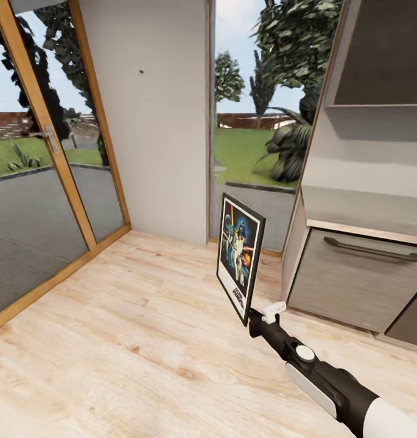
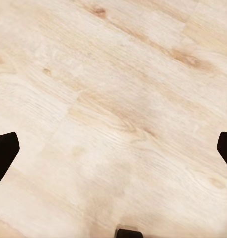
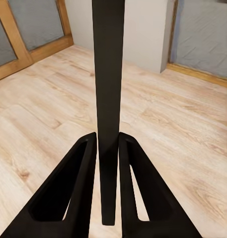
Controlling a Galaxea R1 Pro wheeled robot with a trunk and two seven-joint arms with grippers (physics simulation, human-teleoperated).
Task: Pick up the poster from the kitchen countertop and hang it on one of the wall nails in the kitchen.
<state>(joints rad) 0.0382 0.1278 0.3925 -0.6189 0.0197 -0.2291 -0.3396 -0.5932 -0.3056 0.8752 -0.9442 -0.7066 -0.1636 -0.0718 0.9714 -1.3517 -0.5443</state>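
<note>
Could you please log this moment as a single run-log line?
phase: carrying | right gripper: shut on poster, upright | left gripper: open, empty, over floor | wall nail: ahead, bare

1. The floor (image 1: 141, 340) is made of pale wood planks with small knots.
2. It reaches the grey wall (image 1: 153, 121) and the cabinet (image 1: 354, 280).
3. Nothing lies directly on its visible part.
</note>
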